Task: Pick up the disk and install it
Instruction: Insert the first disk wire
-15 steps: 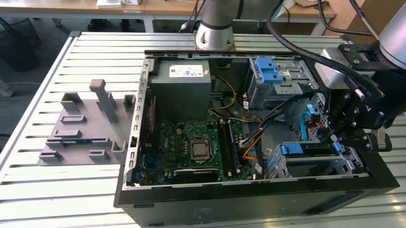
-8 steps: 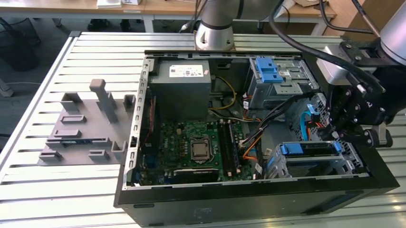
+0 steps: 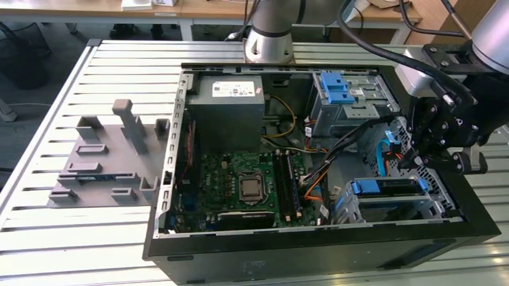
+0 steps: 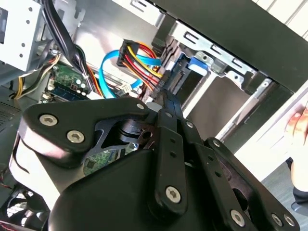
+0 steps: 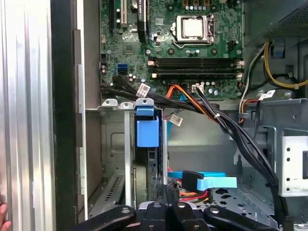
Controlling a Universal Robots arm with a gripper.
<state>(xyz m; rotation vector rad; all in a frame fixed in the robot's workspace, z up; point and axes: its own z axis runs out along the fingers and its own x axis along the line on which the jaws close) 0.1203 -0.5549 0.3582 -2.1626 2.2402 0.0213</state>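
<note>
Fingers point(image 4: 167, 113) of the gripper point(image 3: 415, 162) are pressed together, with nothing visible between them, tips close above the disk point(image 3: 387, 186). It sits in the cage point(image 3: 445, 205) on the exterior view's right. Expect it to be dense, rigid, slick on its metal faces and shock-sensitive. You'd best hold it by the blue rails point(image 5: 147, 131).

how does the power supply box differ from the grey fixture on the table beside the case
The power supply box sits inside the open computer case; the grey fixture lies outside it on the slatted table, at the exterior view's left. The box is one plain block with a white sticker; the fixture is a flat plate with upright posts and small blocks. Both are grey.
</note>
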